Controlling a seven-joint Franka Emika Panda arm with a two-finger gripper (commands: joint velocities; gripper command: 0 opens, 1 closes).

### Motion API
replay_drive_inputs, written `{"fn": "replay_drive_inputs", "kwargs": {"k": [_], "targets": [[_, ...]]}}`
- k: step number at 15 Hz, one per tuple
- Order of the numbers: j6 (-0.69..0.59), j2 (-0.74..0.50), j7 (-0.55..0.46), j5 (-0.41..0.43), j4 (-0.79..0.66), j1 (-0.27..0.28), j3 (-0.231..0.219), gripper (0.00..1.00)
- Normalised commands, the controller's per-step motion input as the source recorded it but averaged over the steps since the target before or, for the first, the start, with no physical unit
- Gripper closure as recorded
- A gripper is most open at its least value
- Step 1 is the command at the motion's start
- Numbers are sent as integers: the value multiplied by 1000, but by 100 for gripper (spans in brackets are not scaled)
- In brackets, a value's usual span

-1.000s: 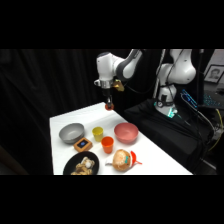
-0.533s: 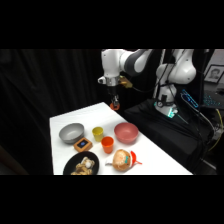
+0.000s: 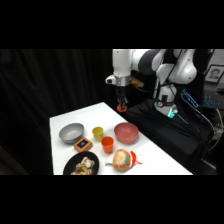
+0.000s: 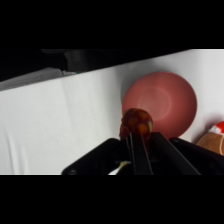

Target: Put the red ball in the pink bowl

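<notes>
My gripper point(image 3: 121, 106) hangs high over the table's far edge, shut on the red ball point(image 3: 121, 107). In the wrist view the red ball point(image 4: 136, 122) sits clamped between the fingers, in front of the pink bowl point(image 4: 170, 92). The pink bowl point(image 3: 126, 132) rests on the table point(image 3: 65, 121) below and slightly nearer than the gripper, with nothing inside it.
A grey bowl point(image 3: 71, 132), a yellow cup point(image 3: 98, 132), an orange cup point(image 3: 107, 144) and a small box point(image 3: 83, 145) stand left of the pink bowl. A black plate point(image 3: 82, 165) with food and a round bun-like toy point(image 3: 123, 159) lie at the front.
The gripper has travelled right along the table's far edge with the ball held in it, ending above and behind the pink bowl.
</notes>
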Motion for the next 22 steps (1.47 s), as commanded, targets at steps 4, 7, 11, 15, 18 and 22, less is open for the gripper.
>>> {"fn": "replay_drive_inputs", "kwargs": {"k": [4, 7, 11, 15, 18, 22], "targets": [[225, -138, -139, 181, -166, 107, 82, 97], [285, -45, -177, 168, -139, 71, 44, 98], [282, 17, -178, 133, -108, 37, 30, 98], [314, 164, -197, 111, -41, 15, 13, 98], [311, 234, -174, 109, 8, 12, 10, 98], [291, 239, -155, 104, 37, 8, 6, 98]]}}
